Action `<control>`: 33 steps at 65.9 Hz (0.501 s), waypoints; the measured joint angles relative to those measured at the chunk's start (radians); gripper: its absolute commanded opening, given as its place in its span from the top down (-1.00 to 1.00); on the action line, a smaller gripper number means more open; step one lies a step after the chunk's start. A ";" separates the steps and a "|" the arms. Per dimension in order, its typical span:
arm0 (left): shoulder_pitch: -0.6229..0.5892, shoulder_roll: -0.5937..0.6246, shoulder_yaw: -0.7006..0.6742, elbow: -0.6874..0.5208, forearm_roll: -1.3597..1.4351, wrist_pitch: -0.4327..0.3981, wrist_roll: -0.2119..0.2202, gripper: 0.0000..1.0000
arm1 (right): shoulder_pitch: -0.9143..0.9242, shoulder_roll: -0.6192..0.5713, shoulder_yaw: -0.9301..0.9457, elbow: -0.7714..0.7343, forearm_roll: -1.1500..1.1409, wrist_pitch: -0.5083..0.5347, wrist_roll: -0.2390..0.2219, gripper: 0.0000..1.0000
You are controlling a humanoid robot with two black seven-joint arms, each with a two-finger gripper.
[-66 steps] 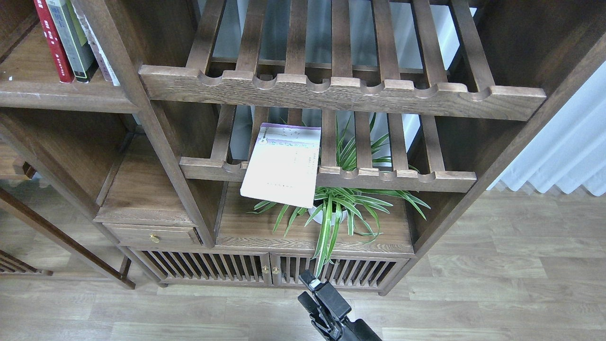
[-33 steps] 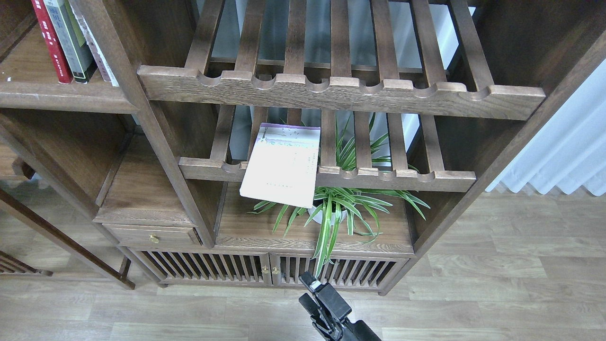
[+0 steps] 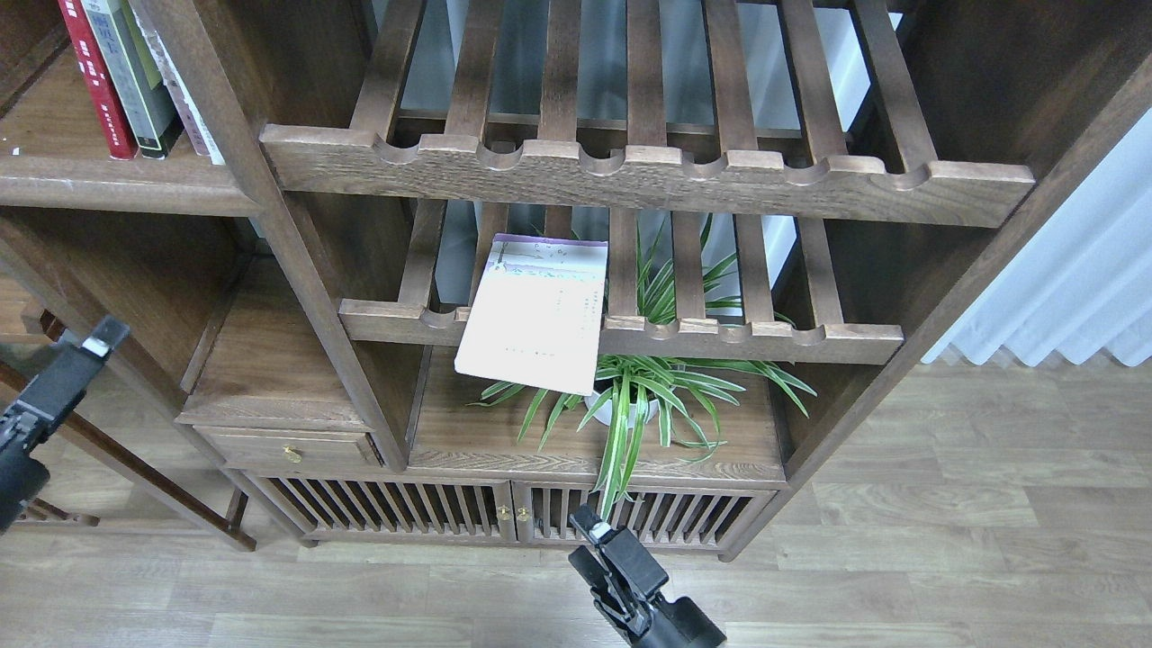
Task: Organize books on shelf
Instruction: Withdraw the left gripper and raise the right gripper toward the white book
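While both arms hang low at the frame's edge, each gripper carries nothing.
Right gripper point(image 3: 594, 537): bottom centre, in front of the low cabinet doors point(image 3: 504, 513); dark and seen nearly end-on, so I cannot tell how far apart its fingers stand.
Left gripper point(image 3: 94, 340): far left edge, pointing up and to the right beside the bookcase's left side; only one white-tipped end shows, so I cannot tell its finger gap.
Pale book point(image 3: 535, 310): tilted on the lower rack point(image 3: 747, 337), its lower half jutting out past the scalloped front rail, well apart from both grippers.
Plant point(image 3: 657, 396): green striped leaves in a white pot just beneath and to the right of the pale book, some leaves poking up between the slats.
Upper rack point(image 3: 648, 171): slatted, above the pale book.
Shelf point(image 3: 108, 175): solid dark board at top left.
Red book point(image 3: 94, 81): upright on the shelf, leaning slightly.
Green book point(image 3: 135, 76): upright just right of the red book, touching it.
Floor point(image 3: 945, 540): pale wood planks.
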 measured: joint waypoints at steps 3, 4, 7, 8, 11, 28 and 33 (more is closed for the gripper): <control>0.012 -0.006 0.001 0.008 -0.001 0.000 -0.002 -0.99 | 0.008 0.000 0.000 -0.007 0.000 0.000 0.000 -0.99; 0.017 -0.010 0.001 0.011 -0.001 0.000 -0.003 -0.99 | 0.011 0.000 0.000 -0.010 -0.001 0.000 0.000 -0.99; 0.028 -0.022 0.001 0.018 -0.002 0.000 -0.004 -0.99 | 0.021 0.000 0.000 -0.020 -0.001 0.000 -0.001 -0.99; 0.031 -0.026 0.002 0.021 -0.002 0.000 -0.004 -0.99 | 0.024 0.000 0.000 -0.022 -0.001 0.000 -0.001 -0.99; 0.036 -0.037 0.004 0.029 -0.002 0.000 -0.004 -0.99 | 0.032 0.000 0.000 -0.026 -0.001 0.000 -0.002 -0.99; 0.059 -0.055 0.063 0.120 -0.002 0.000 -0.004 -0.99 | 0.096 0.000 0.003 -0.036 0.000 0.000 -0.003 -0.99; 0.067 -0.055 0.066 0.143 -0.002 0.000 -0.003 -0.99 | 0.118 0.000 0.004 -0.037 0.000 0.000 -0.002 -0.99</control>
